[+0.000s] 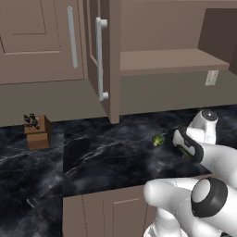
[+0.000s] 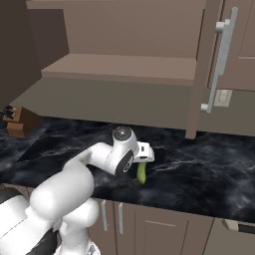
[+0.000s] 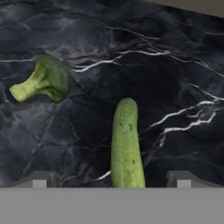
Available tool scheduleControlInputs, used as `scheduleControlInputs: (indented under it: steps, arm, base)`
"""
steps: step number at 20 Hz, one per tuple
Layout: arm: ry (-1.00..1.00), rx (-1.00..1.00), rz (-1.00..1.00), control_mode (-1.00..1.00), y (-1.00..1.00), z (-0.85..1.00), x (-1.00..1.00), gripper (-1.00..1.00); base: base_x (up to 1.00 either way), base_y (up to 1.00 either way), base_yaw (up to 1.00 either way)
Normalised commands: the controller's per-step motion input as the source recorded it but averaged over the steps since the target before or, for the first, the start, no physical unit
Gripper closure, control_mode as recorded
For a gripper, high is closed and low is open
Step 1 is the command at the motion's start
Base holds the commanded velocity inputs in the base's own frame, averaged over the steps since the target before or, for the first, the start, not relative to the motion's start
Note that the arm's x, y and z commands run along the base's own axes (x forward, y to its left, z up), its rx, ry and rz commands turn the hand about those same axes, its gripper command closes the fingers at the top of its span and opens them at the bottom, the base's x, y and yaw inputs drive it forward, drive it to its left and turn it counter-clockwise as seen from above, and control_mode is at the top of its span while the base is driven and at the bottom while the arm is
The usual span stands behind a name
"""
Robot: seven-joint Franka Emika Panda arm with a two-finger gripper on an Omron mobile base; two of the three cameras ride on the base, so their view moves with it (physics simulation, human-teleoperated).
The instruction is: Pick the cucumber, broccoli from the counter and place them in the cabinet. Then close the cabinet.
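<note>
**Jaws spread over the cucumber, both vegetables still on the worktop**

The gripper (image 3: 112, 179) hung low over the black marbled worktop (image 1: 92, 157) with its jaws spread wide, one dark fingertip (image 3: 37, 178) to each side of the cucumber (image 3: 127, 146). The cucumber lay flat between them, touching neither, its long axis running away from the hand. That stance suited a grasp across the narrow width of the cucumber: judged from this, the step in hand was lining up the pick, with nothing yet gripped.

The broccoli (image 3: 43, 81) lay on its side near the cucumber but apart from it, pale stem pointing away from the cucumber in the hand view. From the left base view the broccoli (image 1: 158, 140) sat on the worktop just beside the arm's wrist; from the right base view the cucumber (image 2: 141, 173) showed under the hand, near the worktop's front edge.

Above, the cabinet (image 1: 171, 60) stood with its door (image 1: 105, 55) swung out towards the robot, the silver bar handle (image 1: 99, 58) facing forward and the brown inner shelf (image 2: 124, 67) bare. An open door and a bare shelf fit a task barely begun: two picks, two placings and the closing all seemed still to do.

A small wooden block (image 1: 38, 132) holding dark items stood well off on the worktop. A pale wall socket (image 1: 211, 77) sat below the shelf. No brand, label or readable writing appeared anywhere.
</note>
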Motion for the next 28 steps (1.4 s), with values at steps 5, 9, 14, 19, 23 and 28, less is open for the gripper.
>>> scheduleControlInputs:
  steps: [5, 9, 14, 19, 23, 28]
  arm:
    - [0.04, 0.00, 0.00, -1.00, -0.21, -0.47, 0.02, -1.00]
    - [0.07, 0.00, 0.00, -1.00, -0.14, -0.38, 0.04, -1.00]
    - [0.07, 0.00, 0.00, -1.00, -0.08, -0.33, 0.01, -1.00]
    - [0.06, 0.03, 0.00, -1.00, -0.10, -0.42, 0.00, -1.00]
    - [0.04, 0.03, 0.00, -1.00, -0.13, -0.44, 0.00, -1.00]
    - [0.00, 0.00, 0.00, -1.00, -0.03, -0.23, 0.05, 1.00]
  base:
    - [0.00, 0.00, 0.00]
    - [0.00, 0.00, 0.00]
    - [0.00, 0.00, 0.00]
    - [0.00, 0.00, 0.00]
    - [0.00, 0.00, 0.00]
    - [0.00, 0.00, 0.00]
